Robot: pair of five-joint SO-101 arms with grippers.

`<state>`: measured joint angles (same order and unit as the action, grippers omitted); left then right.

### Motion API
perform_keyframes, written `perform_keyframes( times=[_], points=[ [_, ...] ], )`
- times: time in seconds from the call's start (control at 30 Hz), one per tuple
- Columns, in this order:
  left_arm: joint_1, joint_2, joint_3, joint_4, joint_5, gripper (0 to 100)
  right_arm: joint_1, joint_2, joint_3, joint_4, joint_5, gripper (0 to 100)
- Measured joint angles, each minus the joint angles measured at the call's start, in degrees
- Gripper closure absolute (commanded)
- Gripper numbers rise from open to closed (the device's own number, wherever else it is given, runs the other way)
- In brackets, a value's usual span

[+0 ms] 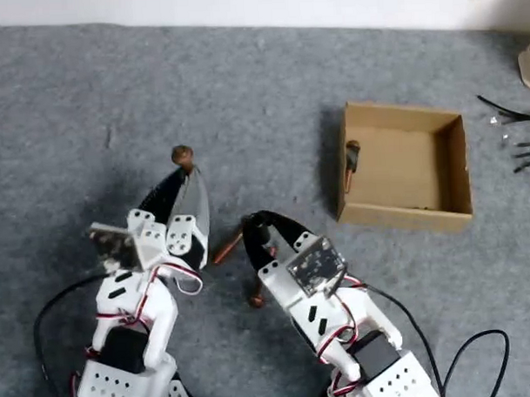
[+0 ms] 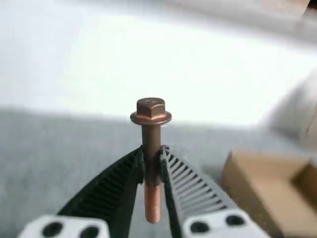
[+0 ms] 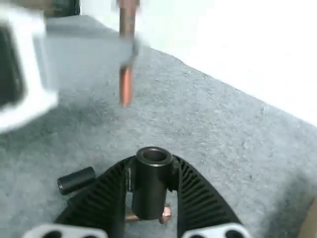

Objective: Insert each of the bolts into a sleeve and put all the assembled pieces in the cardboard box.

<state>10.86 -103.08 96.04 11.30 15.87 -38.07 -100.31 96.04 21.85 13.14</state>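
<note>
My left gripper (image 1: 187, 172) is shut on a copper bolt (image 1: 182, 155), held by its shank with the hex head (image 2: 151, 111) above the fingertips (image 2: 173, 163). My right gripper (image 1: 254, 225) is shut on a black sleeve (image 3: 150, 181), which stands upright with its open bore up. The held bolt's tip (image 3: 126, 87) hangs above and beyond that sleeve, apart from it. The cardboard box (image 1: 449, 170) sits to the right with one assembled piece (image 1: 352, 159) against its left wall. Loose bolts lie between the arms (image 1: 227, 248) and under the right arm (image 1: 255, 298).
A loose black sleeve (image 3: 76, 179) lies on the grey carpet beside the right gripper. Black cables and small parts (image 1: 515, 137) lie at the far right edge, beyond the box. A white wall borders the carpet at the back.
</note>
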Motion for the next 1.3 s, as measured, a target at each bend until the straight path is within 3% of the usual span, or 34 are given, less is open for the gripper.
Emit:
perform_keyframes(
  times=[0.17, 0.33, 0.73, 1.17, 1.3],
  points=[
    [1.2, 0.0, 0.0, -8.7, 0.2, 99, -0.1, 0.0, 0.0, 0.4, 5.0, 99.4],
    [6.1, 0.0, 0.0, -10.0, 11.1, 99, -0.3, 0.0, 0.0, 0.4, 6.7, 99.4],
    [12.5, 0.0, 0.0, 1.3, 14.2, 99, 0.7, 0.0, 0.0, 0.4, 6.8, 99.4],
    [14.2, 0.0, -0.4, 1.6, 14.2, 99, 1.1, 0.0, 0.0, 0.4, 6.8, 99.4],
    [14.6, 0.0, -0.5, 5.1, 14.9, 99, 1.1, 0.0, 0.0, 0.4, 6.8, 99.4]
  ],
)
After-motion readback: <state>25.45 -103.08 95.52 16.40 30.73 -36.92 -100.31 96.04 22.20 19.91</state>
